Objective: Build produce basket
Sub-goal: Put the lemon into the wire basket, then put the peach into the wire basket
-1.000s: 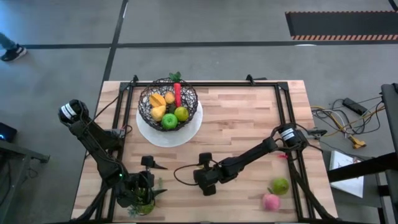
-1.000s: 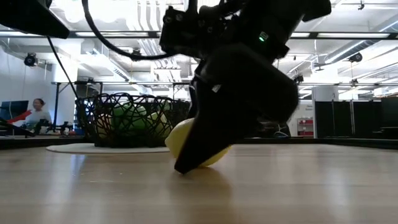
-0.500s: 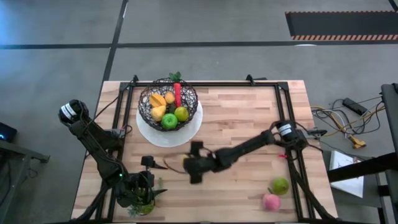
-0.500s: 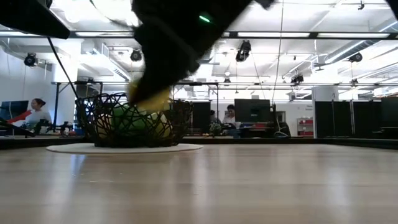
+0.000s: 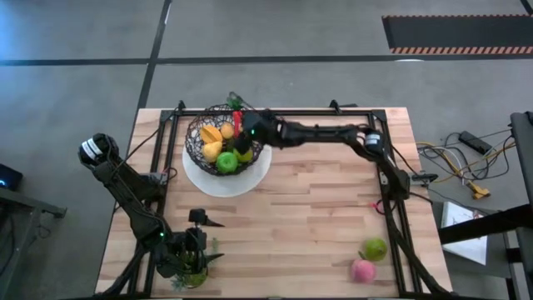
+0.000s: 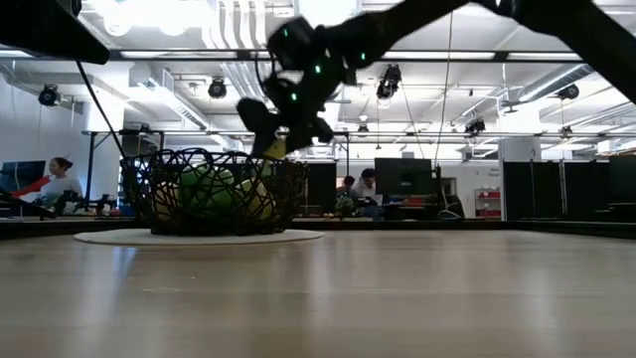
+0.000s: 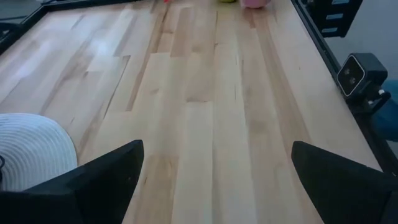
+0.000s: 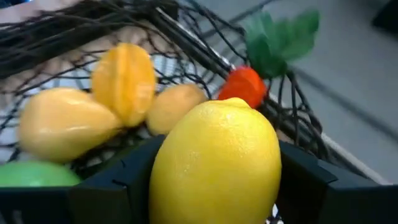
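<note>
Lemon [image 8: 214, 165] clamped in right hand [image 5: 250, 130] above basket [image 5: 200, 143], nipple end up.

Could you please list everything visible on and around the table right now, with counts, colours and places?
Round dark wire-mesh basket: one, on the plate, far left part of the table.
Flat round white plate: one, under the basket.
Toy produce in the basket: several pieces, orange, yellow, green, red with a green top.
Yellow lemon: one, held above the basket.
Green fruit: one, near right corner.
Pink fruit: one, beside the green fruit.
Small spiky green potted plant: one, near left edge.
People: a few, in the room beyond.
Right gripper: over the basket, gripping the lemon.
Left gripper: near left, open.
</note>
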Available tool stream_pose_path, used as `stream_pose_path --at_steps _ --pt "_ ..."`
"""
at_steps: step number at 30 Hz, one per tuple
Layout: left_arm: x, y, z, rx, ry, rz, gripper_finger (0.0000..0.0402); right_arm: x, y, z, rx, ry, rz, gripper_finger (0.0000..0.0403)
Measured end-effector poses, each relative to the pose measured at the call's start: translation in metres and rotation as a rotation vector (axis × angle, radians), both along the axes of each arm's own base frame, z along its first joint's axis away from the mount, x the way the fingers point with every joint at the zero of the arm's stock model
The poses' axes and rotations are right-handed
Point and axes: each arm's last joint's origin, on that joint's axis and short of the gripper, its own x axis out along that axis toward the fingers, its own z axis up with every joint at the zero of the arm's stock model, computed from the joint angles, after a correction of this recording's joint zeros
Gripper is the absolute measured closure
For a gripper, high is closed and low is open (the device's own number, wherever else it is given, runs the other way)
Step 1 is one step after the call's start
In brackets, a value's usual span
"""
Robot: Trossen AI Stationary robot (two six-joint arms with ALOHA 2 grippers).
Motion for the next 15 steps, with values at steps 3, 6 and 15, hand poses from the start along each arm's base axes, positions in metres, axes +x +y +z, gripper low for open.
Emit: stream_pose_path --at_steps 3,6,15 --pt "0.000 0.000 0.000 -0.002 -0.001 0.000 0.0011 -0.004 -0.028 -0.012 0.079 -0.021 -0.025 0.0154" --pt "0.000 0.000 0.000 -0.008 -0.005 0.001 0.0011 -0.007 -0.043 -0.020 0.120 -0.028 -0.028 0.0145" --pt "0.001 -0.001 0.001 -0.013 -0.010 0.001 0.0011 -0.006 -0.039 -0.010 0.106 -0.021 0.013 0.0125"
